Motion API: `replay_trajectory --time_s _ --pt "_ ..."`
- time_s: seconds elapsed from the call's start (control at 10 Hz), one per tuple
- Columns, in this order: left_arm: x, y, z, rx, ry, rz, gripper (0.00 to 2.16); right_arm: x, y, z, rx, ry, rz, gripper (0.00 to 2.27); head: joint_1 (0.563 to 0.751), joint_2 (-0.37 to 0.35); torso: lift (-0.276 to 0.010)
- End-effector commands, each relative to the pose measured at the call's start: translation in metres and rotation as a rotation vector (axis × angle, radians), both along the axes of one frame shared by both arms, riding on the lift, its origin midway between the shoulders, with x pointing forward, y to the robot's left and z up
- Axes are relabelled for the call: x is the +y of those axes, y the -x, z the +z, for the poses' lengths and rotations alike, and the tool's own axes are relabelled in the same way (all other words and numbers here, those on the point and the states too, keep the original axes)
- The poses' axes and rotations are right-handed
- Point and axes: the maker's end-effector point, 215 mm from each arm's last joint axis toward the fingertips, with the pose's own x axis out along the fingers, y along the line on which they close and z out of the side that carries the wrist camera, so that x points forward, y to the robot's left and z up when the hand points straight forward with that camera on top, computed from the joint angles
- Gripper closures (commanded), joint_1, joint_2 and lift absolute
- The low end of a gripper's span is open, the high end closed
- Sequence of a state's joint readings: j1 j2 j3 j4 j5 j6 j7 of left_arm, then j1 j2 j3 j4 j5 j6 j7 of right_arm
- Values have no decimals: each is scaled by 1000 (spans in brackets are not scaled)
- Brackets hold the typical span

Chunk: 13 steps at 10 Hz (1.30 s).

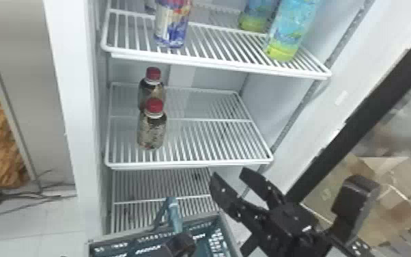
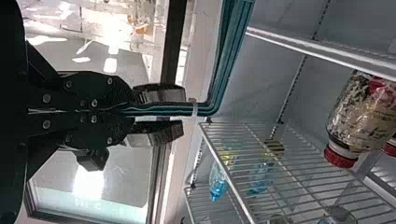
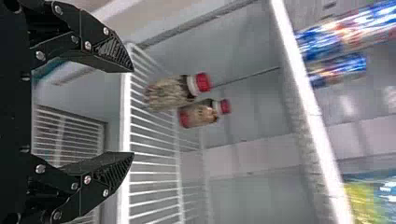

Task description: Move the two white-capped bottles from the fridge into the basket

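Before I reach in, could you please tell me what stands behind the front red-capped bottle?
Behind the front bottle stands a second red-capped bottle, on the same shelf. From the head view, its cap and upper body show, while the front bottle covers its base.

This is an indoor room, perhaps a lab or storeroom; which cannot be told. A white fridge with white wire shelves and red-capped, dark-and-beige bottles stands open, near pale floor tiles, thin black cables and brown cardboard.
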<state>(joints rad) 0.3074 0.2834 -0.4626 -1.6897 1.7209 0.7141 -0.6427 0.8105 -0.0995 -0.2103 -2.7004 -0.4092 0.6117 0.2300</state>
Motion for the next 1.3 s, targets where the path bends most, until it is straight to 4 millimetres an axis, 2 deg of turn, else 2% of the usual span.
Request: replay_trajectory --time_s 0.0,0.2,0.5,0.7,0.9,1.2 --pt "0 0 0 -1 0 0 1119 -2 -9 21 -99 -21 -17 466 695 -350 -260" --pt "-1 1 0 0 -1 -2 1119 -8 -16 35 -180 -14 -56 473 695 -350 -260" --pt "-1 1 -1 1 -4 -3 1119 -34 -18 39 -256 33 -160 487 695 -350 -260" --pt "-2 2 -1 2 -3 -6 1119 -44 -15 33 -258 43 -235 507 695 -350 -260" --pt "-2 2 -2 5 -5 -2 1119 -46 -16 14 -234 27 -256 507 695 -350 -260" --pt "-2 2 -2 5 -5 -2 1119 -49 -17 11 -235 29 -273 507 695 -350 -260"
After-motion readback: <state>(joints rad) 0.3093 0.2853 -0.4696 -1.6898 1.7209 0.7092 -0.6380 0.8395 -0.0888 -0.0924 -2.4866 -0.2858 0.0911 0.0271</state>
